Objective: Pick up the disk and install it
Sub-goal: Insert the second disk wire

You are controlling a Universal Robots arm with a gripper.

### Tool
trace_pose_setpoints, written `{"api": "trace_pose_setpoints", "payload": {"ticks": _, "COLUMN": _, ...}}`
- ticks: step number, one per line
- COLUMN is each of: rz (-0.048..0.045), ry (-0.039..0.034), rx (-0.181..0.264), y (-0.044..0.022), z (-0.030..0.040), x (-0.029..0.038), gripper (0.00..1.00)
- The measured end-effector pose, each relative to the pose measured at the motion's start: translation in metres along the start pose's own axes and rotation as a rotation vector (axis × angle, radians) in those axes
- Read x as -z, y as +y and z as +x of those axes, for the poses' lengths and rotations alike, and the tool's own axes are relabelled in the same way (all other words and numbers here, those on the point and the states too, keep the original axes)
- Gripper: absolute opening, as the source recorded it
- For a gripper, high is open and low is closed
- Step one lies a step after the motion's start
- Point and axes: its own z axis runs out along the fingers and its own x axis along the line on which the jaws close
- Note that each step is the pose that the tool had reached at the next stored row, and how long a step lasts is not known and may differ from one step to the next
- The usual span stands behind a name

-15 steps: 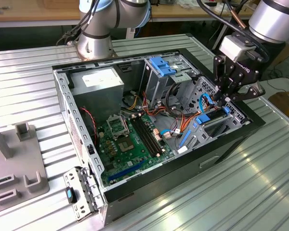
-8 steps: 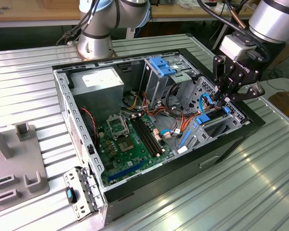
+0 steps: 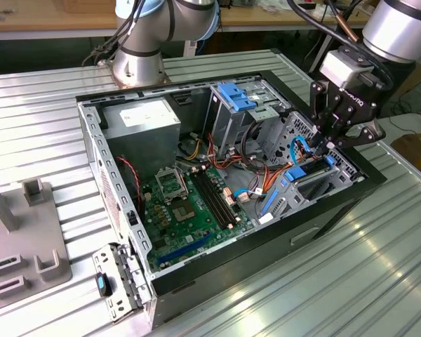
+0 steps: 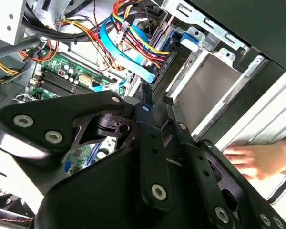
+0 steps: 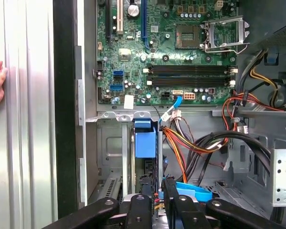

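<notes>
Exterior view: we see an open black desktop computer case (image 3: 91,140) lying on its side on a ribbed metal bench (image 3: 351,281), with its green motherboard (image 3: 189,203) exposed and a large grey power-supply box (image 3: 140,126) at the far corner. The black gripper (image 3: 328,147) hangs over the metal drive cage at the end of the case on the exterior view's right, tips pointing down. Its fingers (image 3: 323,140) are slightly apart, with nothing visibly clamped between them. The flat grey-metal disk with a blue plastic rail frame (image 3: 310,175) sits in that cage directly below the tips; we cannot tell whether the two touch. In the first wrist view the disk (image 5: 145,140) stands on edge in its bay, blue tab towards the motherboard, with the gripper (image 5: 157,183) just behind it beside a bundle of orange, yellow and black wires (image 5: 181,148). In the second wrist view a flat blue cable (image 4: 128,52) runs beyond the gripper (image 4: 157,102). A person's hand (image 4: 257,160) rests on the bench beside the case wall.
</notes>
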Motion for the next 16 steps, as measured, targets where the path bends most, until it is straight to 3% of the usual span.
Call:
{"api": "trace_pose_setpoints", "payload": {"ticks": 1, "rz": -0.0014, "ry": 0.0, "rx": 0.0, "y": 0.0, "z": -0.0003, "x": 0.0, "gripper": 0.25}}
{"api": "trace_pose_setpoints", "payload": {"ticks": 4, "rz": -0.0081, "ry": 0.0008, "rx": 0.002, "y": -0.0104, "z": -0.0012, "x": -0.0023, "gripper": 0.25}}
{"api": "trace_pose_setpoints", "payload": {"ticks": 9, "rz": -0.0082, "ry": 0.0008, "rx": 0.002, "y": -0.012, "z": -0.0017, "x": -0.0158, "gripper": 0.25}}
{"api": "trace_pose_setpoints", "payload": {"ticks": 10, "rz": -0.0082, "ry": -0.0038, "rx": 0.002, "y": -0.0126, "z": -0.0016, "x": -0.0172, "gripper": 0.25}}
{"api": "trace_pose_setpoints", "payload": {"ticks": 11, "rz": -0.0083, "ry": -0.0348, "rx": 0.001, "y": -0.0139, "z": -0.0017, "x": -0.0175, "gripper": 0.25}}
{"api": "trace_pose_setpoints", "payload": {"ticks": 12, "rz": -0.0092, "ry": -0.0568, "rx": 0.001, "y": -0.0152, "z": -0.0017, "x": -0.0173, "gripper": 0.25}}
{"api": "trace_pose_setpoints", "payload": {"ticks": 15, "rz": -0.0094, "ry": -0.0757, "rx": 0.001, "y": -0.0153, "z": -0.0016, "x": -0.0212, "gripper": 0.25}}
{"api": "trace_pose_setpoints", "payload": {"ticks": 16, "rz": -0.0094, "ry": -0.0752, "rx": 0.001, "y": -0.0153, "z": -0.0016, "x": -0.0211, "gripper": 0.25}}
